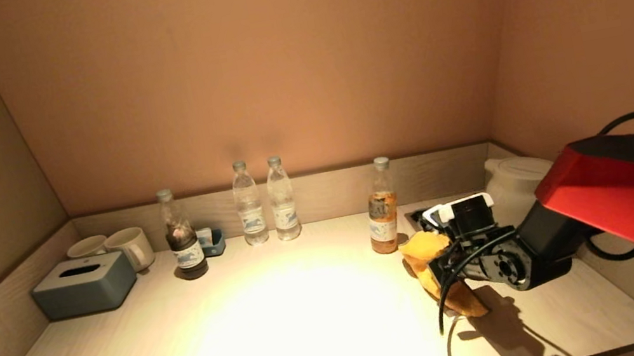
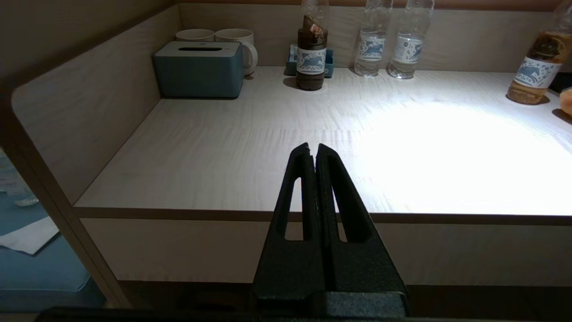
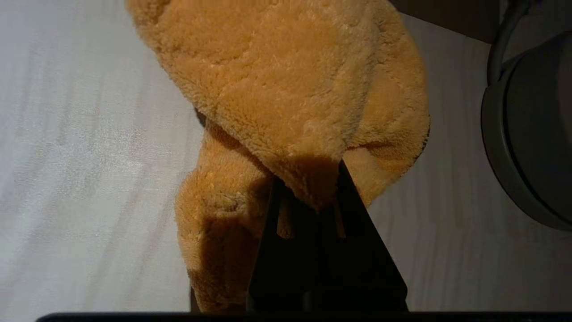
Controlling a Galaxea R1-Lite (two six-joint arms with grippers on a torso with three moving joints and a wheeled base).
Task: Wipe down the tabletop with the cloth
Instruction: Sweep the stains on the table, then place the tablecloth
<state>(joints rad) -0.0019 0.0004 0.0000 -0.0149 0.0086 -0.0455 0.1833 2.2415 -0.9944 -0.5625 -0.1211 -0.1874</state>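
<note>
The cloth (image 1: 435,268) is soft, light and floppy; pinched at a bunched fold, the rest droops, which suits wiping. It hangs at four o'clock on the tabletop (image 1: 291,330), beside the amber bottle (image 1: 381,209). The right gripper (image 3: 308,197) is clamped on it. The left gripper (image 2: 313,150), fingers pressed together and empty, idles off the front edge.

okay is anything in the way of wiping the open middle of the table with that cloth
Nothing visible blocks it. The right gripper holds the orange cloth beside the amber bottle; the tabletop to its left lies bare, bottles standing along the back.
</note>
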